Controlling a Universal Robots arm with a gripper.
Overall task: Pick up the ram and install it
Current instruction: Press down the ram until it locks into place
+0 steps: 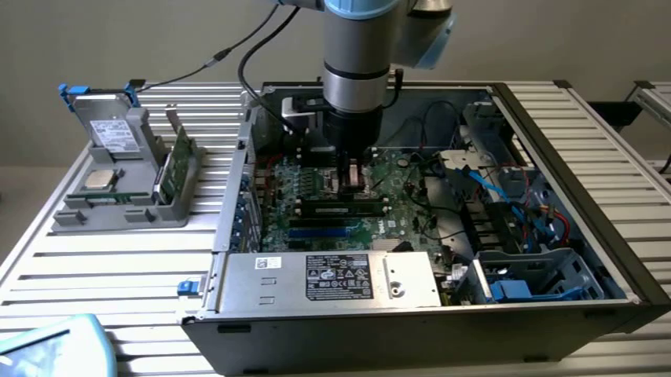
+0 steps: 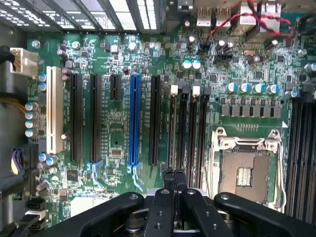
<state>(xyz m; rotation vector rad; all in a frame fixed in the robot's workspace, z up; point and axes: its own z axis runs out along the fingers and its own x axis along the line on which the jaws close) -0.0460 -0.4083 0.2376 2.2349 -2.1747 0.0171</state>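
— Where is the hand sitting?

— It is hanging low inside the open computer case, just over the green board. In the wrist view its two fingers are pressing flat together, with nothing showing between them. The hand is gripping nothing.

— And the ram?

— The ram is standing in its slot on the green board, showing as a dark bar with a pale label in the exterior view. It is sitting right by the hand. Its chips are blurring together, so only its colour and shape are giving it away.

— What is standing out on the worktop?

— A grey drive with a white label is standing in a grey holder, tilted back, so its face is showing.

— What is lying under the fingers?

— In the wrist view they are hovering by a row of long black slots, beside the square silver socket. The arm is blocking the spot under the fingertips in the exterior view. A dark bar with a pale label is showing just in front of the hand there, and it is the ram.
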